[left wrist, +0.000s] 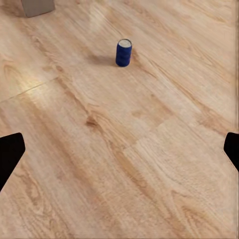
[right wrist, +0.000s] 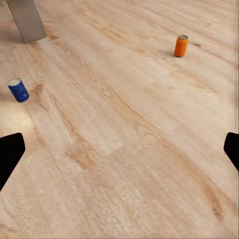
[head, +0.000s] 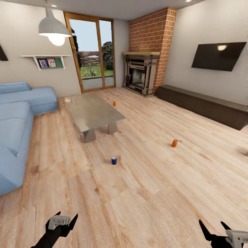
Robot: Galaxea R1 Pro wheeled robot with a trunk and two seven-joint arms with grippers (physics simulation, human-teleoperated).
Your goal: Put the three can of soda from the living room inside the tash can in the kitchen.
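Wood floor carries far orange can in head view.

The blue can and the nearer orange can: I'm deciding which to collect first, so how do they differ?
The blue can has a dark blue body; the nearer orange can is orange. The blue can stands closer to the robot, in front of the glass table; the orange can stands out on the open floor toward the robot's right. Both stand upright on the wood floor, look about the same size, and neither is gripped.

We see three soda cans upright, well apart on the wood floor: a blue can, an orange can, and a farther orange can beside the glass low table.
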